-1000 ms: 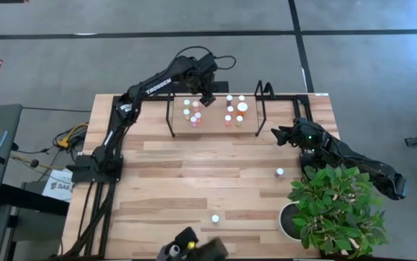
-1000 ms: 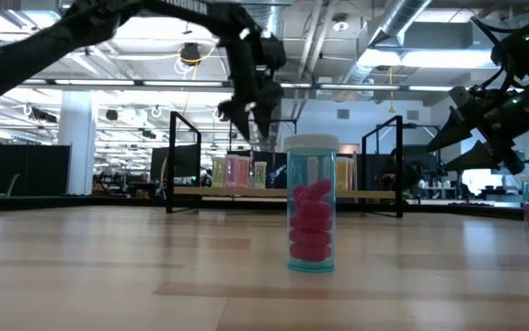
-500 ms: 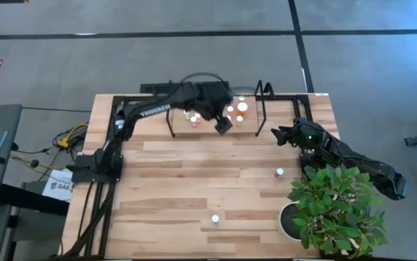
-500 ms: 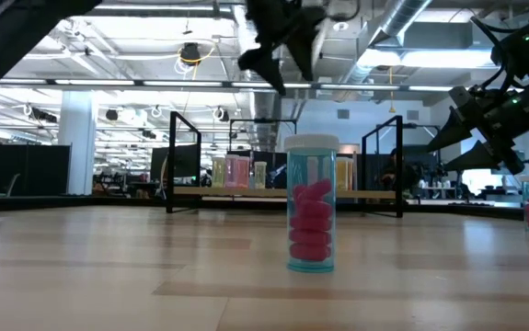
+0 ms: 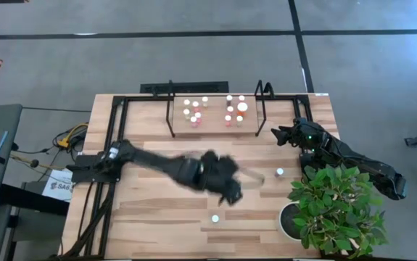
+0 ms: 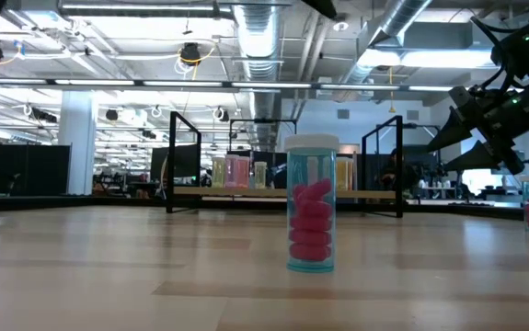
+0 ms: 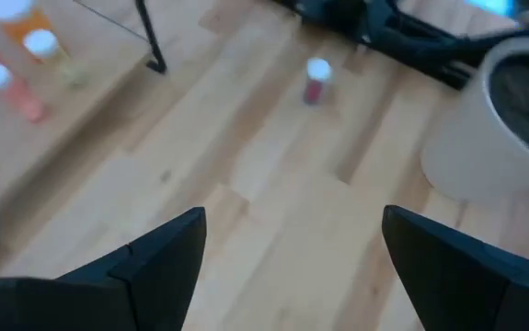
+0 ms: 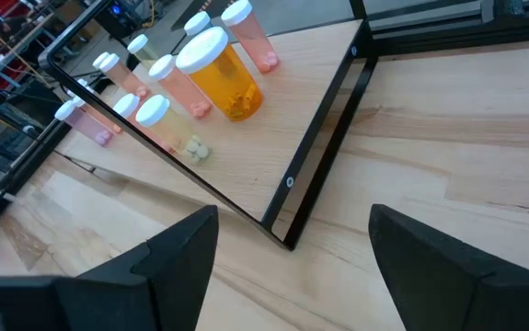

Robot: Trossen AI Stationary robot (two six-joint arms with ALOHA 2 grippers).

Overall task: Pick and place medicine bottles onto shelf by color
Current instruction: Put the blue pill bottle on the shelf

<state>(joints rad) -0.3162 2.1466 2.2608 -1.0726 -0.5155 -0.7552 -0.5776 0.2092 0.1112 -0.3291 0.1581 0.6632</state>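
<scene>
Left gripper (image 5: 231, 190) wide open, empty, over table (image 5: 157, 210) middle; pink bottle (image 5: 279, 172) near plant pot (image 7: 503, 119). Right gripper (image 5: 277, 135) open, empty, beside shelf (image 5: 215, 129) holding bottles (image 5: 193, 112).

The plank table (image 5: 157, 210) carries the shelf (image 5: 214, 129) at its far edge. Two medicine bottles (image 5: 215, 218) and a white plant pot (image 5: 286, 221) stand nearer, right.

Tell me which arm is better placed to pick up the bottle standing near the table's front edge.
Left, probably. The left hand is open, empty and out over mid-table, close to that pink bottle. The right hand, also open and empty, waits by the shelf, nearer the other loose bottle.
</scene>
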